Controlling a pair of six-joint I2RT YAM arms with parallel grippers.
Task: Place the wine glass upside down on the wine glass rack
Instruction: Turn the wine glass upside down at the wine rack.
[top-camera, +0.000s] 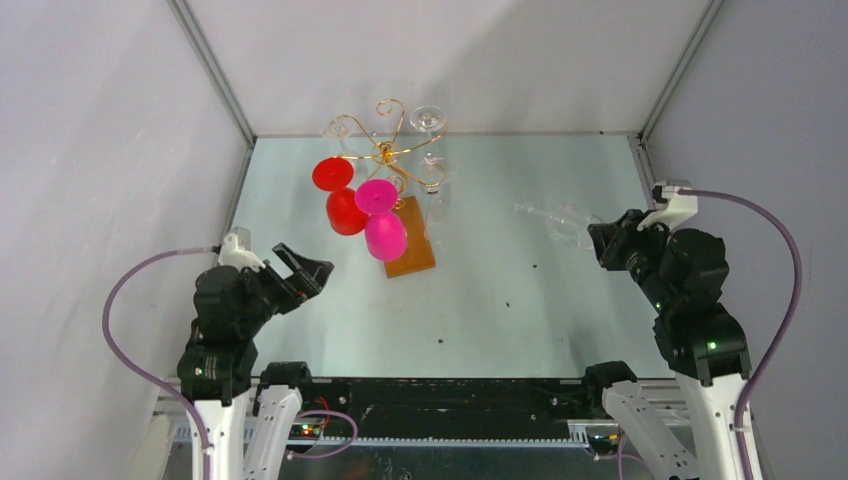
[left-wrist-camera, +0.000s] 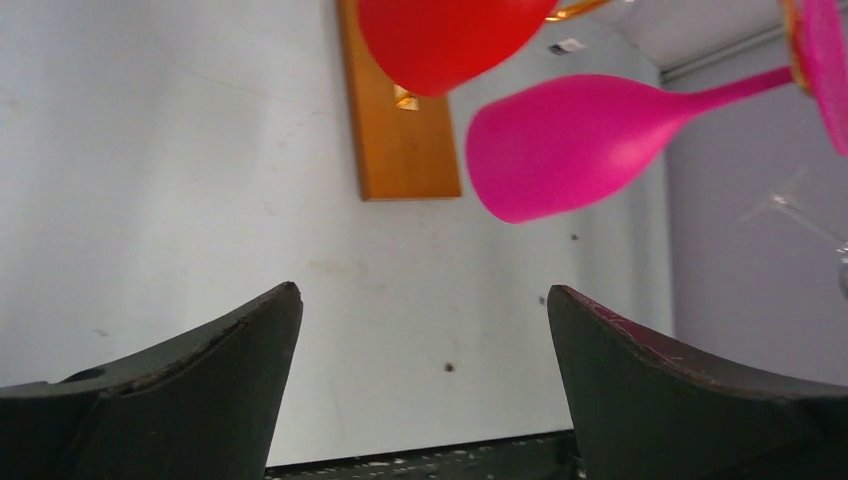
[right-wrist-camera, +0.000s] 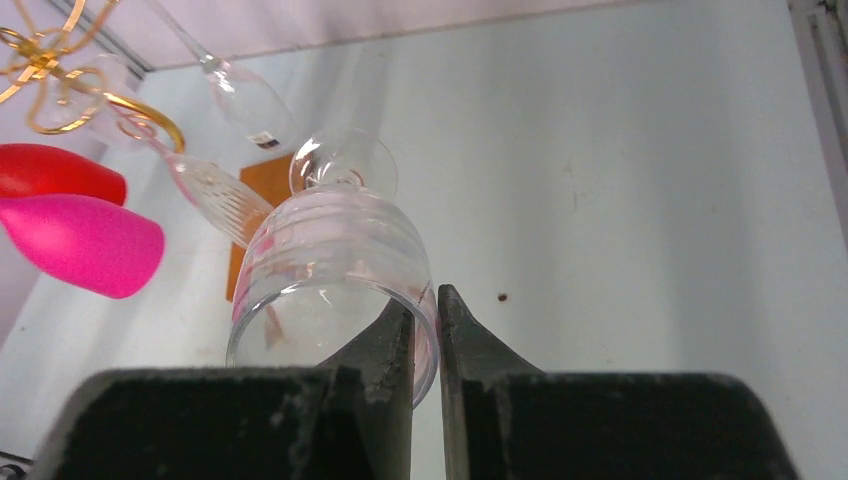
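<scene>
One wine glass (right-wrist-camera: 330, 255) | faint from above | rim between right jaws

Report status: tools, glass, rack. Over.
Left tool open, empty. Right tool shut on clear wine glass rim, glass sideways, foot toward rack. Red glass, pink glass hang on rack's near side.

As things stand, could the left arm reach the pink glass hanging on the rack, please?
Probably yes: the left gripper is open and faces the pink glass, with nothing between them. The red glass hangs close beside it.
</scene>
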